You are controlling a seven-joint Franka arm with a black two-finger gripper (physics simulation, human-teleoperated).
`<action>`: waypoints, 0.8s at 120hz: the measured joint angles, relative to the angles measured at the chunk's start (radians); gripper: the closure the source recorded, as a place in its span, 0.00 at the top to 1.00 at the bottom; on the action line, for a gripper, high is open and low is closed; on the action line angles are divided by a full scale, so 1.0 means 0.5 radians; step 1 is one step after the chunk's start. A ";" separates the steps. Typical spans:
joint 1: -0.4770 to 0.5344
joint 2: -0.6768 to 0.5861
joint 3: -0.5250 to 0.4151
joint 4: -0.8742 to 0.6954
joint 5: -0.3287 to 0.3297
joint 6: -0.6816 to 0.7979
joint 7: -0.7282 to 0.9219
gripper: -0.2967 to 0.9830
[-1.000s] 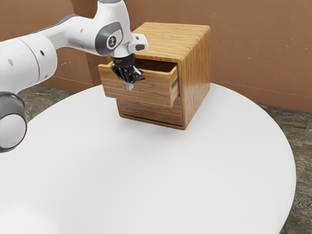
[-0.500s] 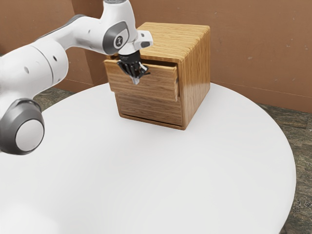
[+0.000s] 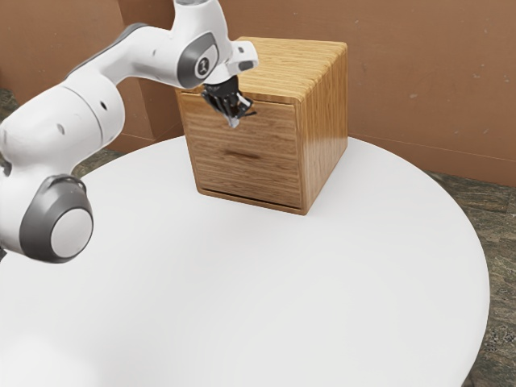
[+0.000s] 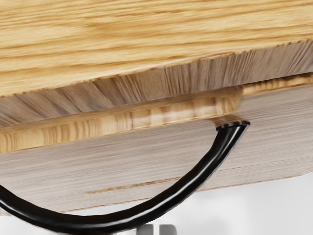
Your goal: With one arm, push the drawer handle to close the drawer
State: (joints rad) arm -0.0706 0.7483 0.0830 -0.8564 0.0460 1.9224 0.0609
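1. From the exterior view's left, your arm (image 3: 95, 109) reaches over the round white counter (image 3: 242, 282) toward the cabinet. It comes in at the front, where a push can drive the drawer inward.

2. Your gripper (image 3: 234, 122) points down in front of the drawer's upper part. Its fingers stand nearly together, a narrow gap between the tips, with nothing held. That suits a push, since you need a firm blunt end here and no grasp.

3. The curved black drawer handle (image 4: 200, 175) bows outward from the drawer front, with the fingertips right beside its outermost stretch. They look placed to press it toward the cabinet; you can't tell for certain whether they touch it.

4. The wooden drawer front (image 3: 270, 137) sits almost flush in the exterior view. In the wrist view a strip of its top edge stands out under the cabinet's top, so a slight push may remain. Press straight in; a push off to one side could slip along the curved bar.

5. Farthest toward the exterior view's right, the wood-grain cabinet (image 3: 324, 121) stands upright on the counter, its bulk backing the drawer. If you overpress once the drawer seats, the cabinet could slide.
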 joint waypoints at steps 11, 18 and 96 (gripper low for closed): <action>-0.001 0.045 0.000 0.070 -0.005 0.010 0.003 0.15; -0.002 0.055 0.001 0.082 -0.008 0.014 0.004 0.13; -0.153 -1.438 -0.051 -1.213 -0.093 -0.726 -0.102 0.57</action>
State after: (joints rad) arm -0.1469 0.0291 0.0574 -1.4629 -0.0005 1.5596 0.0100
